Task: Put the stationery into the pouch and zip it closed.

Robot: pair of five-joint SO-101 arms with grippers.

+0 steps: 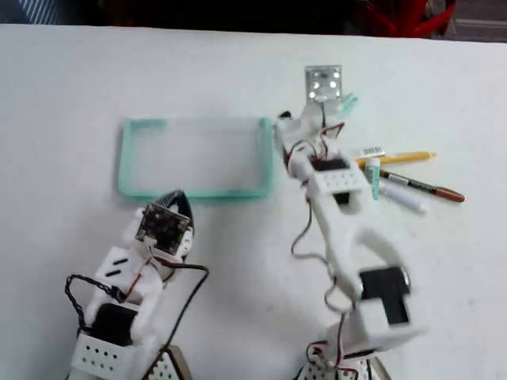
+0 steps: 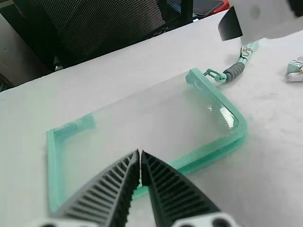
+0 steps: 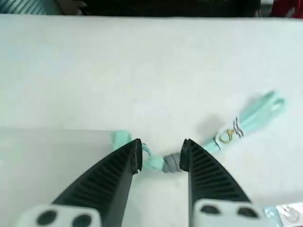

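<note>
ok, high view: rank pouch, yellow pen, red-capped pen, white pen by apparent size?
1. pouch, clearly largest.
2. red-capped pen and yellow pen: similar length, too close to rank.
3. white pen, smallest.

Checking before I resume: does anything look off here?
Nothing is spilled or damaged. The pens and markers lie on the white table outside the clear, mint-trimmed pouch, while the right gripper straddles its zip pull.

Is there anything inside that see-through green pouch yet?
Nothing visible: the white table shows through the pouch, and the pens lie outside it. The left gripper covers part of its near edge, so that strip is unseen.
</note>
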